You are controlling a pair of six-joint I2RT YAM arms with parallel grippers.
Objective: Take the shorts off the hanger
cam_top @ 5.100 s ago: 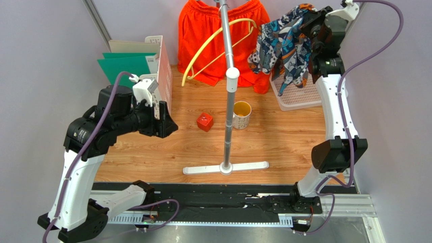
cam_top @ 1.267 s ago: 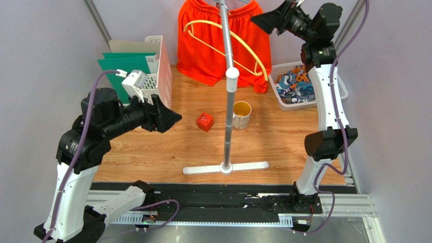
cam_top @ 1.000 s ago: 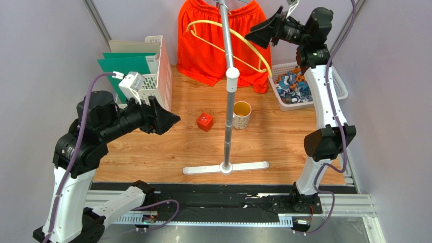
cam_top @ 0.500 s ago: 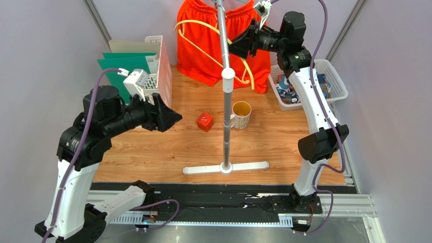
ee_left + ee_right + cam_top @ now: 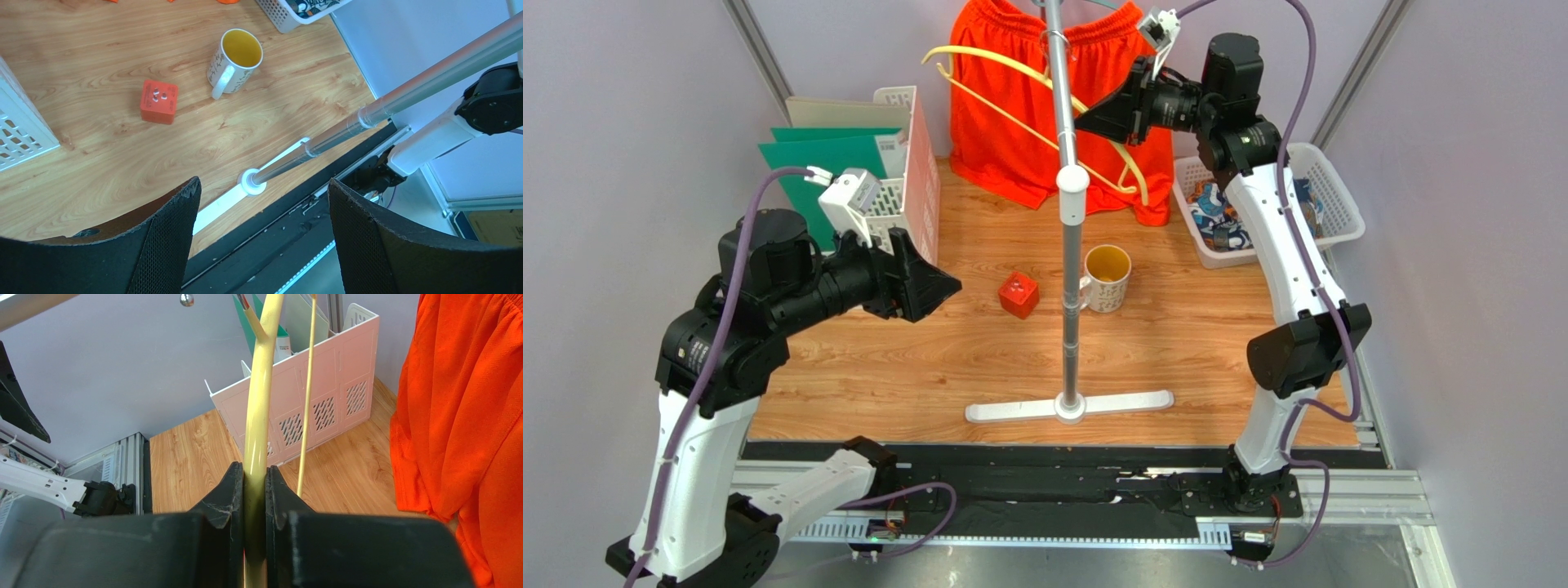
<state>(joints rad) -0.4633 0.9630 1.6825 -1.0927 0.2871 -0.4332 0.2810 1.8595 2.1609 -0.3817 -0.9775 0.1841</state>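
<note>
The plain orange shorts (image 5: 1014,98) hang at the back on the metal stand (image 5: 1064,184); they also show in the right wrist view (image 5: 466,429). A bare yellow hanger (image 5: 1014,67) hangs in front of them. My right gripper (image 5: 1100,120) is shut on the yellow hanger's bar (image 5: 258,416), high up beside the pole. The printed shorts (image 5: 1222,214) lie in the white basket (image 5: 1339,208) at the right. My left gripper (image 5: 934,288) is open and empty, raised over the left of the table, jaws wide apart in the left wrist view (image 5: 264,239).
A red cube (image 5: 1019,294) and a yellow-lined mug (image 5: 1108,277) sit by the stand's pole; both show in the left wrist view, cube (image 5: 159,101), mug (image 5: 235,58). The stand's white foot (image 5: 1069,406) lies near the front. A white file rack (image 5: 903,172) holds green folders at the back left.
The printed shorts, held high by my right gripper five seconds ago, now lie in the basket. My right gripper swung left and closed on the yellow hanger, tilting it. The left arm barely moved.
</note>
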